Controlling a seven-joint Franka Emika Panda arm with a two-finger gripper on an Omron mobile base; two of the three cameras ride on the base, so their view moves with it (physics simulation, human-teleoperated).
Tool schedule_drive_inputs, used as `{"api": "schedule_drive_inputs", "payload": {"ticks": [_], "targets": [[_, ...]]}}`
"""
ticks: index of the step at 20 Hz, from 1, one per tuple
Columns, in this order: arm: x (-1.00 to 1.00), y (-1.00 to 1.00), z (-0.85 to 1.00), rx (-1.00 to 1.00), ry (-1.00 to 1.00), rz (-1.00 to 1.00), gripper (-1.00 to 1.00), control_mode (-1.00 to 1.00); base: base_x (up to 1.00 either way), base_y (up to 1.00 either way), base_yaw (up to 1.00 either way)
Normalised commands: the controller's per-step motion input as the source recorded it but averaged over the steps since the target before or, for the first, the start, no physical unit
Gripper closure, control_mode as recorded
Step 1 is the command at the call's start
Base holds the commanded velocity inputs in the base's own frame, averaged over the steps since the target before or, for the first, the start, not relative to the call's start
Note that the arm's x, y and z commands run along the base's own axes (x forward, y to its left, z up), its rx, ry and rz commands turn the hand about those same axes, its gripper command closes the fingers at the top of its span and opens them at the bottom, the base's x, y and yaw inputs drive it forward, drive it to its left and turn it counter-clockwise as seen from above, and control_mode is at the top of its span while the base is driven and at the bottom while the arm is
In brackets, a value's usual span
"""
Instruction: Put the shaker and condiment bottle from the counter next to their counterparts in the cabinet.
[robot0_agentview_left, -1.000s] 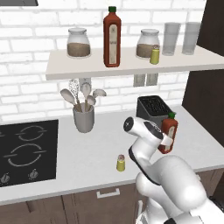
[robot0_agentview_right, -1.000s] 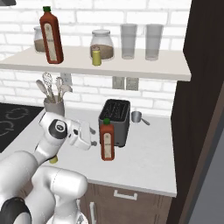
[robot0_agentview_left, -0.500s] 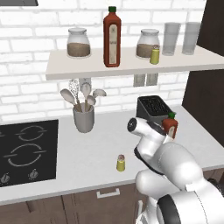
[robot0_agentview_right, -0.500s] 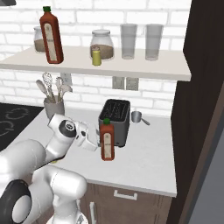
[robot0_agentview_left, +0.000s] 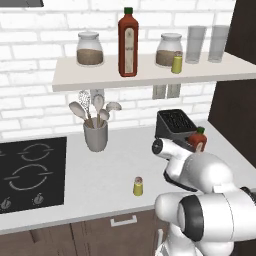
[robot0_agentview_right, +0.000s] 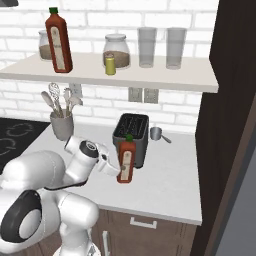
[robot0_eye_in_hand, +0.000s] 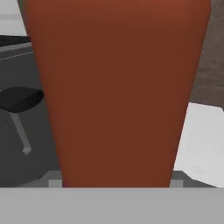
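On shelf (robot0_agentview_left: 150, 75): two jars (robot0_agentview_left: 90, 49) of brown powder.

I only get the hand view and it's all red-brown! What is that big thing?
Observer: The condiment bottle, upright on the counter in front of the toaster. The hand is at its side.
Operator: Where's the little shaker?
Observer: The shaker stands on the counter, left of the arm.
Operator: Where do they go?
Observer: Up on the shelf, by the labelled bottle and the twin shaker.

Even, bright rendered light; soft shadows; sharp.
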Motion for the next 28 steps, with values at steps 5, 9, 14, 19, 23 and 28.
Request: {"api": "schedule_drive_inputs", "payload": {"ticks": [5, 9, 14, 19, 23, 28], "targets": [[-0.17, -0.05, 0.01, 0.01, -0.07, 0.05, 1.00, -1.00, 0.00, 0.00, 0.00], [-0.54, 0.00, 0.28, 0.01, -0.04, 0.23, 1.00, -1.00, 0.00, 0.00, 0.00], [-0.95, 0.04, 0.08, 0.00, 0.05, 0.31, 1.00, -1.00, 0.00, 0.00, 0.00], [-1.00, 0.62, 0.00, -0.01, 0.04, 0.33, 1.00, -1.00, 0.00, 0.00, 0.00], [-0.99, 0.93, -0.02, -0.09, -0.09, 0.34, 1.00, -1.00, 0.00, 0.00, 0.00], [-0.77, 0.75, 0.29, 0.00, -0.06, 0.23, 1.00, -1.00, 0.00, 0.00, 0.00]]}}
